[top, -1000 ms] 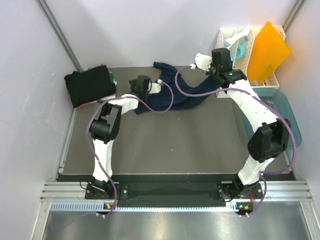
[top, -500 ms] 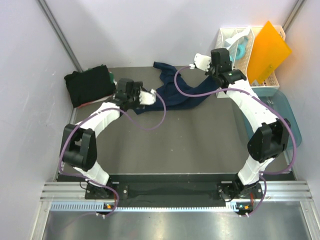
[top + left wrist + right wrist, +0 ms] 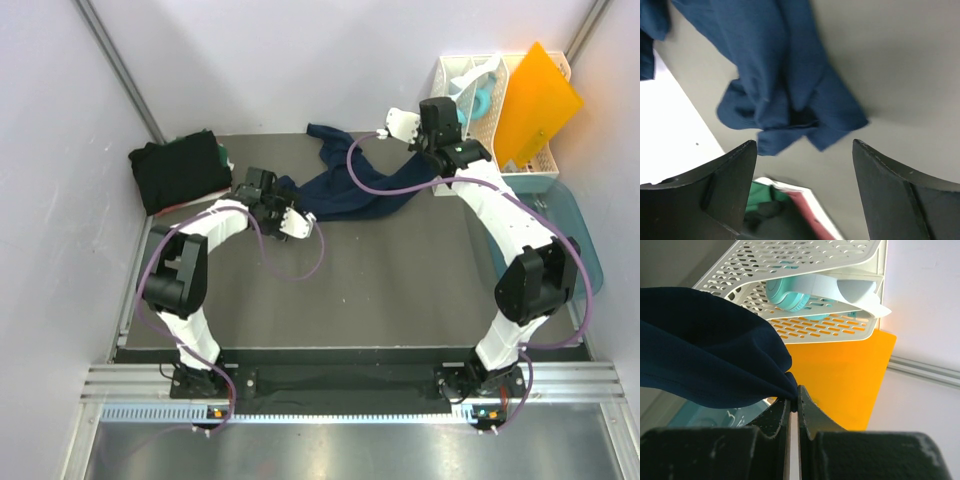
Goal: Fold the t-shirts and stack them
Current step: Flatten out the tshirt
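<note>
- The left gripper (image 3: 293, 221) (image 3: 802, 146) has its 2 fingers (image 3: 715, 192) spread wide, with nothing between them.
- It hangs over the table (image 3: 400, 290), just beside the near-left end of the navy shirt (image 3: 352, 190) (image 3: 785, 75). Whether it touches the cloth cannot be told.
- The right gripper (image 3: 400, 124) (image 3: 794, 391) is pinched tight on a fold of the navy shirt (image 3: 705, 355). In the right wrist view the cloth bulges out to the left of the closed tips.
- It holds that end up near the far right of the table, next to the white rack (image 3: 470, 75) (image 3: 805, 265).
- The navy shirt is unfolded and rumpled. It runs from the raised right gripper down across the far middle of the table, and its left end is bunched into loose folds and a small dark hollow.
- No writing can be read on it.
- A pile of shirts with a black one on top lies in the far left corner, well apart from the right gripper. A green edge (image 3: 226, 158) shows at its right side.
- An orange sheet (image 3: 537, 100) (image 3: 840, 372) leans on the rack, and a teal tub (image 3: 582, 240) sits at the table's right edge.
</note>
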`<act>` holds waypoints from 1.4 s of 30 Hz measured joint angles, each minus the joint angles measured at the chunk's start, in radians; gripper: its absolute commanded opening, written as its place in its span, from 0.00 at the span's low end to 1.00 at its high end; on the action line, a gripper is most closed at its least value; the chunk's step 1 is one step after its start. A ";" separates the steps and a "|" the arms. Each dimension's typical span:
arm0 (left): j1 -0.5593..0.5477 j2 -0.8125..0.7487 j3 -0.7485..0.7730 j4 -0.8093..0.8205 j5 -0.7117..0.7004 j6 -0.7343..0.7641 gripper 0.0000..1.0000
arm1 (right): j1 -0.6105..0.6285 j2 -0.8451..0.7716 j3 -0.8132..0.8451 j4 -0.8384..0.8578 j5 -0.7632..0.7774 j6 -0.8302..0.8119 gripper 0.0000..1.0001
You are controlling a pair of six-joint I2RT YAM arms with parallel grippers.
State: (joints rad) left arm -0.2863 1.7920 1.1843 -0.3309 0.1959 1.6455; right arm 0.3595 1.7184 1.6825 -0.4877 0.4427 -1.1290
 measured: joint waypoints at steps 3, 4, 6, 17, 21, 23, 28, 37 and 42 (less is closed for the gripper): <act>0.006 0.028 0.035 -0.009 0.007 0.045 0.80 | 0.000 0.000 0.000 0.000 0.001 0.000 0.01; 0.008 0.035 0.039 -0.014 0.008 0.058 0.80 | 0.000 0.000 0.000 0.000 0.001 0.001 0.01; 0.010 0.051 0.043 -0.023 0.008 0.077 0.78 | 0.000 0.000 0.000 0.000 0.001 0.001 0.01; 0.014 0.117 0.064 -0.043 0.000 0.131 0.70 | 0.000 0.000 0.000 0.000 0.000 0.001 0.00; 0.016 0.137 0.084 -0.042 -0.009 0.136 0.69 | 0.000 0.010 0.001 0.000 0.000 0.001 0.00; 0.018 0.145 0.092 -0.041 -0.011 0.136 0.65 | 0.000 0.015 0.002 0.000 0.000 0.000 0.00; 0.019 0.162 0.101 -0.036 -0.022 0.133 0.00 | 0.000 0.024 0.002 0.000 0.000 0.000 0.00; 0.019 0.174 0.130 -0.029 -0.021 0.026 0.00 | 0.000 0.026 0.002 0.000 0.001 0.000 0.00; 0.019 0.126 0.226 -0.042 0.003 -0.116 0.00 | 0.000 0.026 0.002 0.000 0.000 0.000 0.00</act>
State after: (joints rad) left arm -0.2672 1.9182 1.4105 -0.3725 0.1993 1.5299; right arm 0.3599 1.7439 1.6844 -0.4877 0.4431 -1.1294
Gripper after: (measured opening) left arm 0.031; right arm 0.022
